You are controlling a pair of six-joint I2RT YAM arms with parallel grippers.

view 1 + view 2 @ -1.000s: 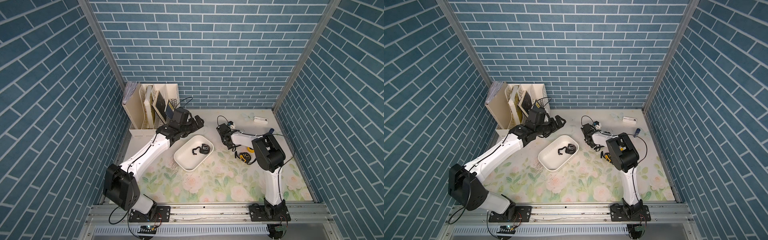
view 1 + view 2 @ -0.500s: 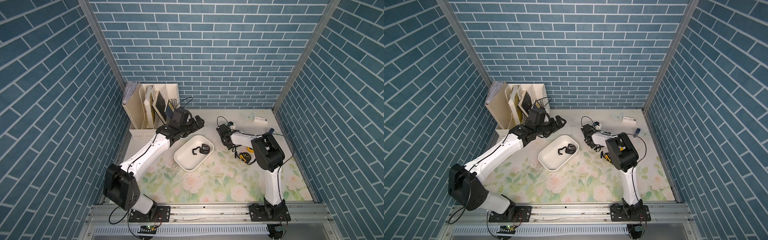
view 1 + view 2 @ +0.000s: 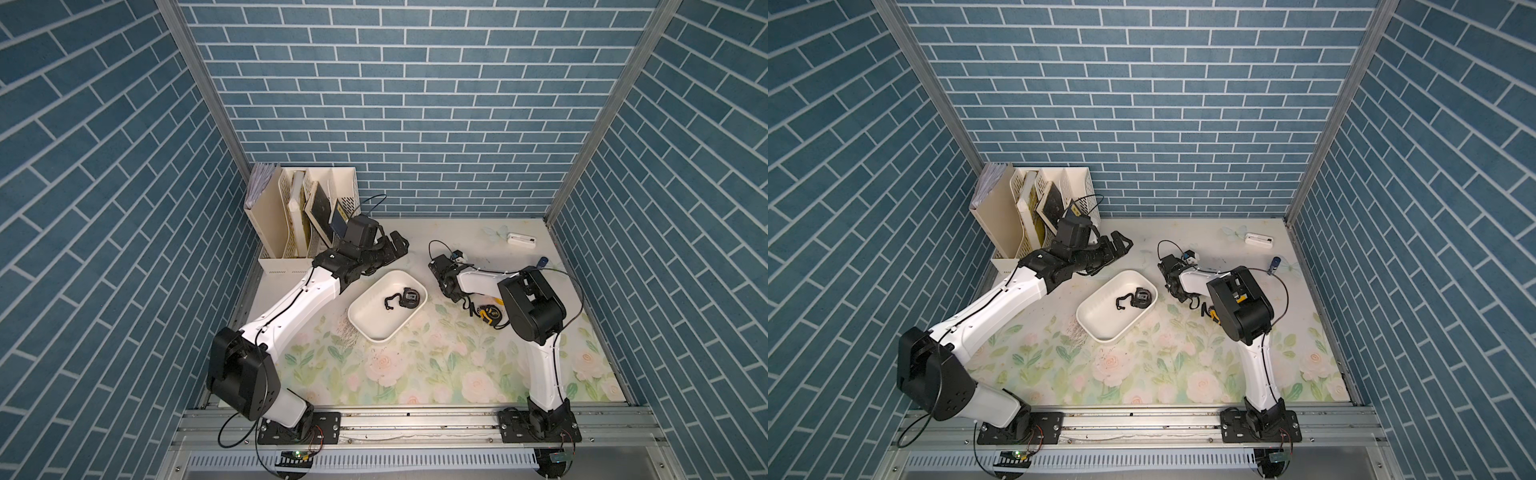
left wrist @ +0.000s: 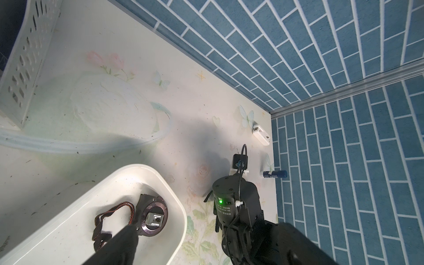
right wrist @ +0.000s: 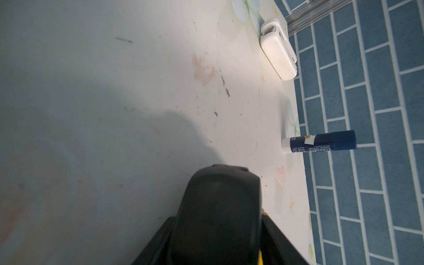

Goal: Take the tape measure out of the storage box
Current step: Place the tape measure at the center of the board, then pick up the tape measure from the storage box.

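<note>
The white storage box (image 3: 374, 322) (image 3: 1100, 320) (image 4: 68, 229) lies mid-table. In it rests a black tape measure (image 3: 409, 300) (image 3: 1142, 300) (image 4: 152, 215) with a dark strap. To its right, a black-and-yellow tape measure (image 3: 491, 313) (image 3: 1213, 316) (image 5: 218, 202) sits on the mat outside the box. My right gripper (image 3: 468, 306) (image 5: 218, 221) is around another dark object behind it, fingers slightly apart from its sides. My left gripper (image 3: 397, 245) (image 3: 1123, 243) (image 4: 206, 252) hovers open and empty behind the box's far end.
A cream file holder (image 3: 303, 224) with books stands at the back left, close to my left wrist. A small white device (image 3: 521, 239) (image 5: 278, 52) and an upright blue tube (image 3: 542, 262) (image 5: 321, 143) are near the right wall.
</note>
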